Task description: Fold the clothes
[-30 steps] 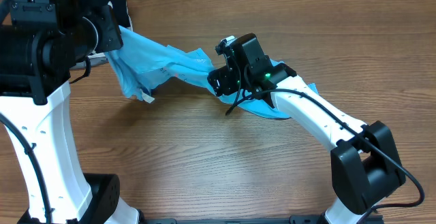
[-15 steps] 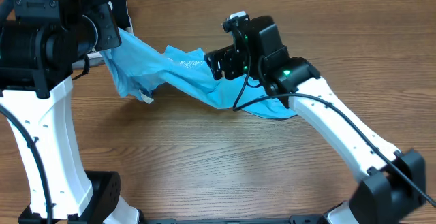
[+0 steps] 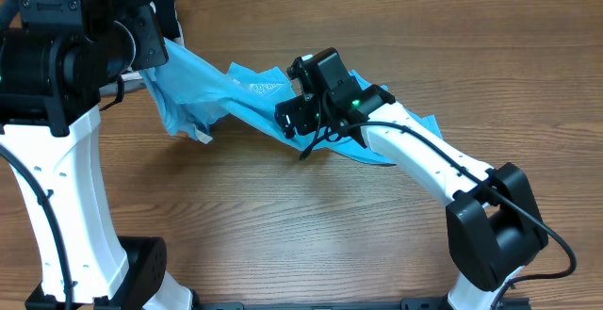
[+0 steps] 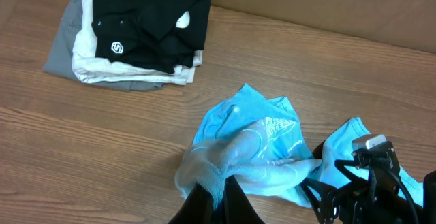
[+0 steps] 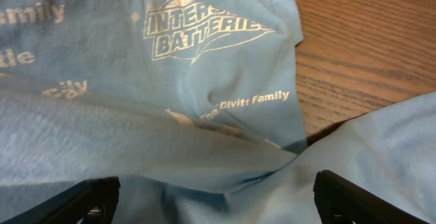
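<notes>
The T-shirt (image 3: 231, 93) stretches left to right in a twisted band; the left gripper (image 4: 215, 195) pinches its raised far-left end; the right gripper (image 5: 216, 183), jaws wide, hovers directly over its middle.

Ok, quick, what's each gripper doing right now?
Left gripper: closed, holding the blue T-shirt.
Right gripper: open, holding nothing, just over the T-shirt.

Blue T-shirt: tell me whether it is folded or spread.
Neither: the blue T-shirt is bunched into a twisted band, one end pinched in the shut left gripper, the rest crumpled on the table.
</notes>
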